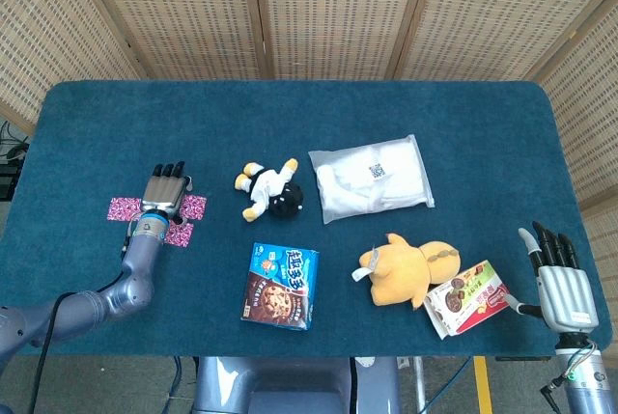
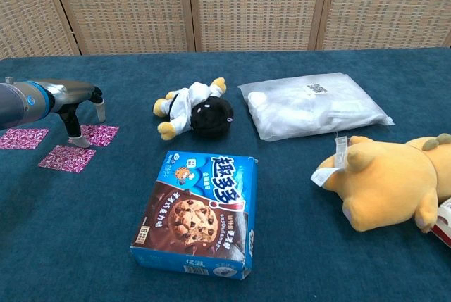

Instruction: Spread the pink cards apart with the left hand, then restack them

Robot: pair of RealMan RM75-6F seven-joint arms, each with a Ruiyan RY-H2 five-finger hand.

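Left hand (image 1: 164,189): reached out over the table's left side, palm down; fingers (image 2: 71,135) apart and angled downward, one tip on the pink cards (image 2: 68,158); nothing was gripped.
Left arm (image 1: 130,269): extended from the near left corner, forearm low over the cloth.
Pink cards: three lay flat and spread on the blue table (image 1: 290,115), left of the black-and-white plush doll (image 1: 271,189); one far left, one near, one under the fingertip.
Right hand (image 1: 558,274): held above the table's near right corner, back facing up; fingers straight, slightly apart, holding nothing.
Cookie box (image 2: 199,210): lay flat near the front edge, well apart from the cards.
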